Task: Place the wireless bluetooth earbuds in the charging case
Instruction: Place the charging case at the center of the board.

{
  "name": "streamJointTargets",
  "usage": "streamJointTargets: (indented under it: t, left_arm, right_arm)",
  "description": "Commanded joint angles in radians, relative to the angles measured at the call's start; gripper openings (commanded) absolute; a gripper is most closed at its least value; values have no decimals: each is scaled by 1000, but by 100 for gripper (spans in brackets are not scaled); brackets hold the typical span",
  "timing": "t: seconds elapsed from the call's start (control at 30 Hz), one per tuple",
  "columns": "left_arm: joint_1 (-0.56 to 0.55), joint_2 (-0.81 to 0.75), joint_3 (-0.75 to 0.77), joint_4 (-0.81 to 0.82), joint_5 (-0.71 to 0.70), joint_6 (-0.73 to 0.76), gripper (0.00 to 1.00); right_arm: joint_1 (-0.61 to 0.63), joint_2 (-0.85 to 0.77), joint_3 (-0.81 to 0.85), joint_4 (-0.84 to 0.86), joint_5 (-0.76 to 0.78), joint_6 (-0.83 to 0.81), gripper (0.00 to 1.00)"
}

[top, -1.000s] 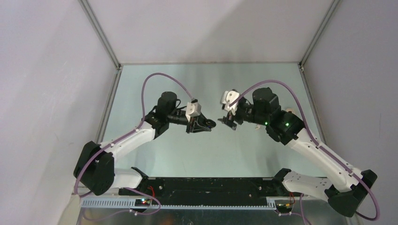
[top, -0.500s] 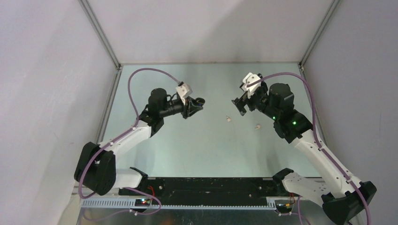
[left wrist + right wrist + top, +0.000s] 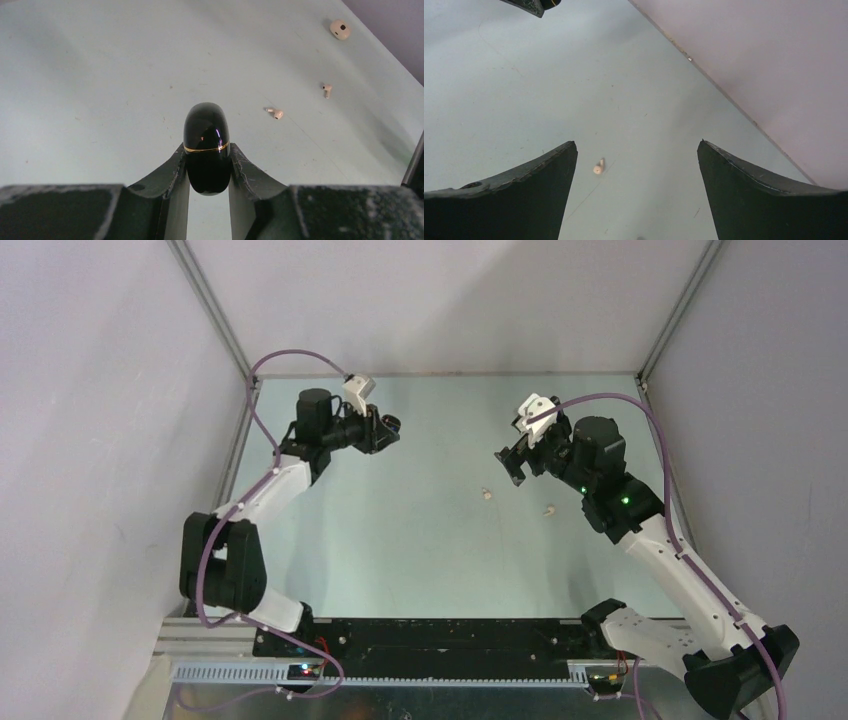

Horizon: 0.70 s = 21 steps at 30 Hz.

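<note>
- The left gripper point(image 3: 206, 167) pinches a glossy black charging case point(image 3: 206, 132) between its fingers. The case is closed, with a thin gold line round it, and is held over the far left part of the table point(image 3: 420, 550).
- The right gripper point(image 3: 512, 462) hangs with its jaws spread wide, gripping nothing.
- Two off-white earbuds lie on the table near the right gripper and apart from each other, one point(image 3: 487, 494) left of the other point(image 3: 549, 509).

Two pale earbuds point(image 3: 487, 494) (slightly apart) on the table point(image 3: 400, 540).
</note>
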Motion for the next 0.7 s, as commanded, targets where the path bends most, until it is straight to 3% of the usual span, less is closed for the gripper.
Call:
streamJointTargets:
  t: [0.0,0.33,0.67]
  left_arm:
    - [33,60,73,-159,29,-37,0]
    - [132,225,212,-331,61,-23,0]
    - [163,310,197,-395,96,-4,0]
  right_arm:
    - [-8,-6,3,43,-11,9,96]
    - [-15,-1,3,37,-26,10,99]
    - [-6,22,3,38,-15,-2,99]
